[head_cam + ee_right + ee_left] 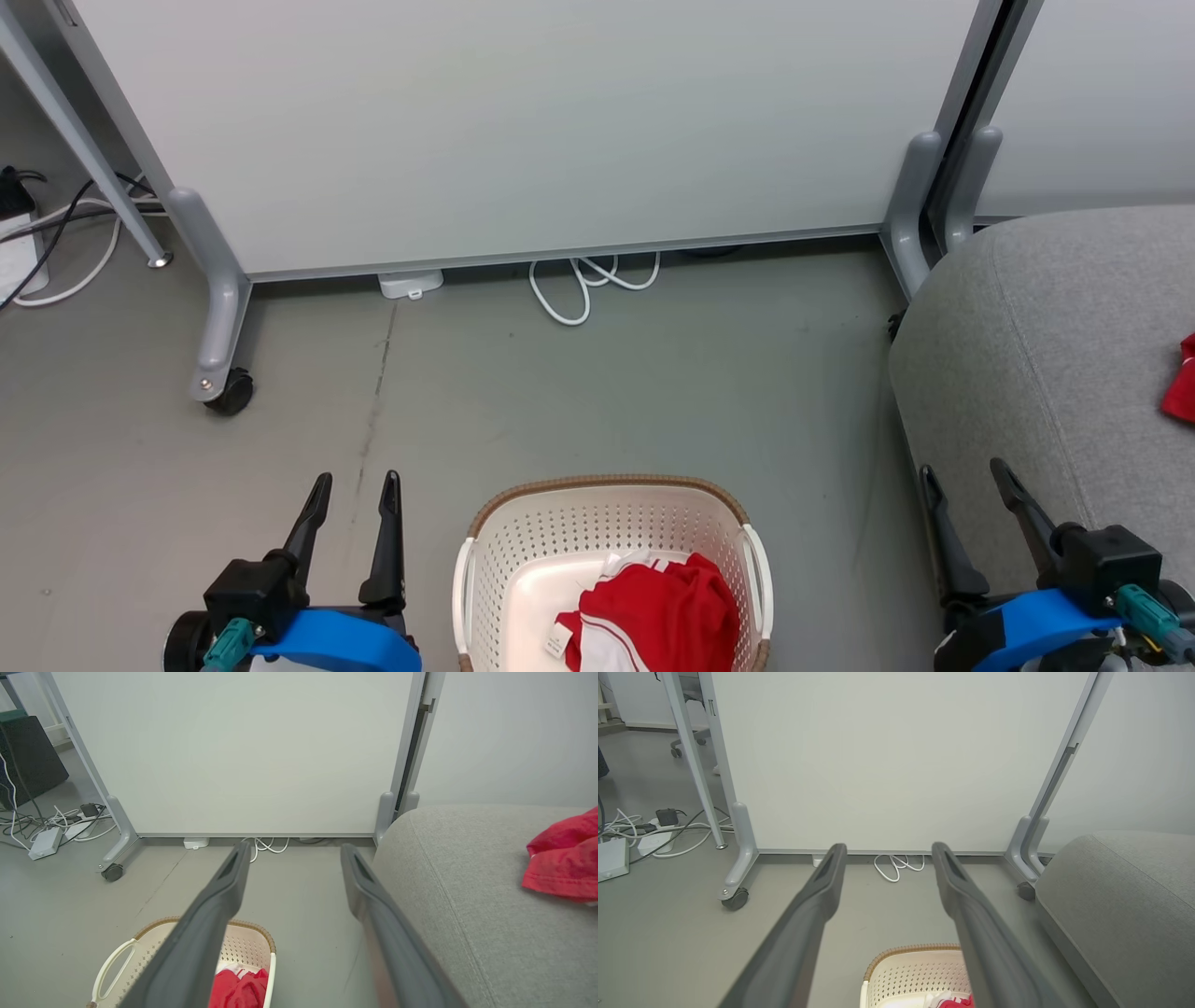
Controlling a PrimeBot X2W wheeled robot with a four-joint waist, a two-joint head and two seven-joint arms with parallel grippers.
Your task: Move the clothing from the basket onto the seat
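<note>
Red clothing (pixel 658 611) lies in the basket (pixel 523 546) at bottom centre; left claw (pixel 357 480) and right claw (pixel 962 469) both spread wide, empty.

Left gripper (pixel 357 478) is showing two long blk tapering fingers (pixel 385 551) on a blk block (pixel 252 593), w/ a blue shell (pixel 341 646) behind and a teal plug (pixel 229 644) sticking out. Right gripper (pixel 963 468) is looking the same: blk block (pixel 1106 555), blue shell (pixel 1027 621), teal plug (pixel 1144 607). Close up, fingers (pixel 808 919) are reading matte dark grey, each w/ a slot near the tip.
</note>
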